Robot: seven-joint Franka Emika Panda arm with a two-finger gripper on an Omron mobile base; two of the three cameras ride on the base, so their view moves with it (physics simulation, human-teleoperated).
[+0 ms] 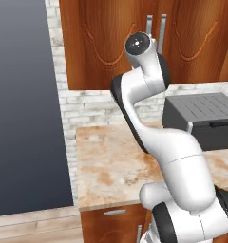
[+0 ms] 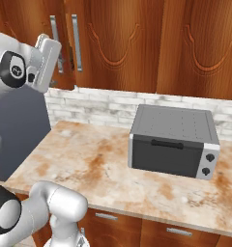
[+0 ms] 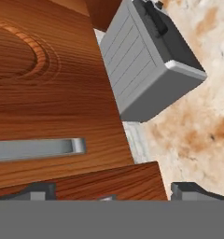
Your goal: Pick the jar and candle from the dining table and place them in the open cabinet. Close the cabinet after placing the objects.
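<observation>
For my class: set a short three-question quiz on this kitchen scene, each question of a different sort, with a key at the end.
1. True or false: the grey toaster oven stands on the marbled counter below the cabinet.
2. Multiple choice: in the hand view, the jaws of the gripper stand A) wide apart with nothing between them, B) clamped on a jar, C) clamped on a candle.
3. Fill in: the cabinet's silver bar handles run ____ in the right base view.

Key: 1 true; 2 A; 3 vertically.
</observation>
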